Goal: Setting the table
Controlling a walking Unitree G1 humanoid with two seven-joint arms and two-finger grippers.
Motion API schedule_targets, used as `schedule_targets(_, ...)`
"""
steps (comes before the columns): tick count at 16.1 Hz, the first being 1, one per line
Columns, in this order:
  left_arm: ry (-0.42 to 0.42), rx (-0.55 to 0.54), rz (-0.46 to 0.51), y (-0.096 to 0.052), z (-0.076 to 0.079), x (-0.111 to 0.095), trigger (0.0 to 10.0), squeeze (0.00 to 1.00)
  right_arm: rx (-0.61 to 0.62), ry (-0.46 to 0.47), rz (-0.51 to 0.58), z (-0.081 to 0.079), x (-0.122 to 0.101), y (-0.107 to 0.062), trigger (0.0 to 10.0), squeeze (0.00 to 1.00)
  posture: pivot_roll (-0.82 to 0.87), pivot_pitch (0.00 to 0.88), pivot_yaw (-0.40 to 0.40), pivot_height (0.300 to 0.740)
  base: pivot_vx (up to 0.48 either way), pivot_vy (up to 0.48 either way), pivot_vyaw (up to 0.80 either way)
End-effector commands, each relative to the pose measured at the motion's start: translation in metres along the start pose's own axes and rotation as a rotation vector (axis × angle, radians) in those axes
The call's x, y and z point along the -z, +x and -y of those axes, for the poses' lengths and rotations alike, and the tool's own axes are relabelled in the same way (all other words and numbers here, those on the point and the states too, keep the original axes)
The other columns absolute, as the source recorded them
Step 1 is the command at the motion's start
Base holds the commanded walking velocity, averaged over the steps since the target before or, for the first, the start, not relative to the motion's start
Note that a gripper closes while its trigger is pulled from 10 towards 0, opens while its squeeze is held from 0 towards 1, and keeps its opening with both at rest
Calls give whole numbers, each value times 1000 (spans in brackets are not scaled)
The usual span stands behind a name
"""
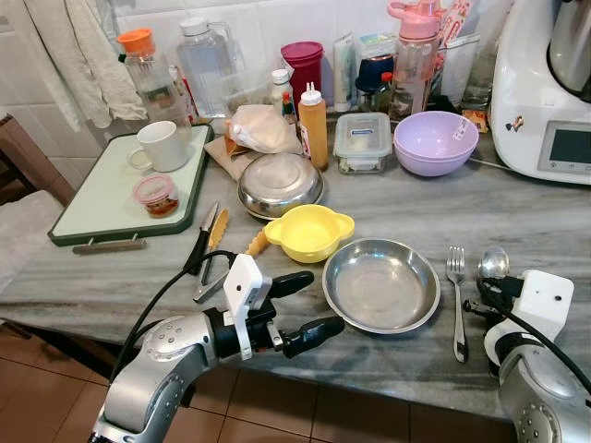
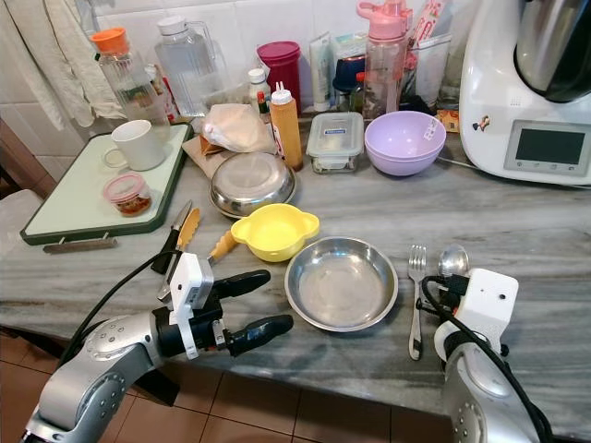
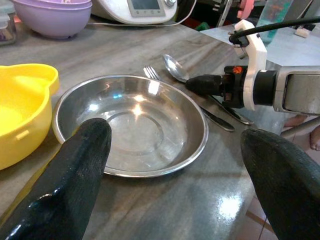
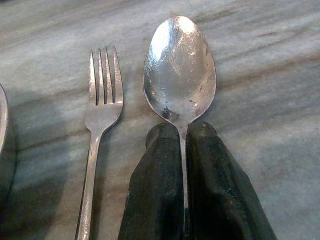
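The spoon (image 4: 180, 70) lies near the bench's front edge, just beside the fork (image 4: 98, 130), its handle clamped between the right gripper's (image 4: 183, 145) fingers. Left of the fork sits the steel plate (image 1: 380, 284). The left gripper (image 1: 311, 305) hovers at the front edge, fingers apart.

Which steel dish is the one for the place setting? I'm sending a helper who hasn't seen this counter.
On the grey marble counter, look at the near edge, just left of the fork. The steel plate lies there open side up and empty, unlike the upturned steel bowl farther back.
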State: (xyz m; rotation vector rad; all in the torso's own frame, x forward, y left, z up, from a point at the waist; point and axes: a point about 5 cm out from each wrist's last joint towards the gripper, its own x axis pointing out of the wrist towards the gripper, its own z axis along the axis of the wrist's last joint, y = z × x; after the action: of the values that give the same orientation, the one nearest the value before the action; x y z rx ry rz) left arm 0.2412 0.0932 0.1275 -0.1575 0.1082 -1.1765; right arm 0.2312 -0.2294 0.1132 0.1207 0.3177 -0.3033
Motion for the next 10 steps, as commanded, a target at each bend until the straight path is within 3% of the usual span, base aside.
schedule_targets(1,0,-1,-9,-1,-2,1,10000,0,-25,22,-75,-1,13,3,10000,1000,-237,24,125,740,0,0,0)
schedule_targets(6,-1,-3,-7,-1,-2,2,10000,0,-54,39,-73,-5,12,2,10000,1000,-237,20,125,740,0,0,0)
schedule_targets(10,-4,-6,-4,-1,-3,2,10000,0,-65,-30,-1,-10,-1,0,10000,1000,-237,21,125,740,0,0,0)
